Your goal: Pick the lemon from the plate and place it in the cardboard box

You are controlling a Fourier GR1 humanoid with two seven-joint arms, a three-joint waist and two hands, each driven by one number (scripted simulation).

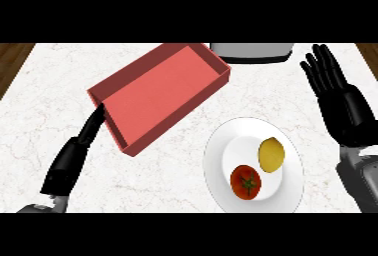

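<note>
The counter [44,120] is white marble, with wood showing past its left and right edges at the top corners. Its widest bare stretches lie along the left side and along the near edge below the box.

The box [159,92], red and shallow, sits tilted on the diagonal in the upper left-centre, its open side up and nothing inside it. Its far corner lies close to a grey appliance [251,51] cut off at the top edge. A clear strip of marble separates the box's near long wall from the plate.

The plate [218,170], white and round, lies right of centre toward the near edge, apart from the box. The lemon [272,154] rests on the plate's upper right part, with a tomato [246,182] just beside it, lower and to the left.

The right hand [339,100] stands open at the right edge, fingers straight and pointing up, well clear of the plate. The left hand [88,131] shows as straight dark fingers reaching up along the box's left corner, touching or just beside its wall; it holds nothing.

No writing or labels can be read anywhere.
</note>
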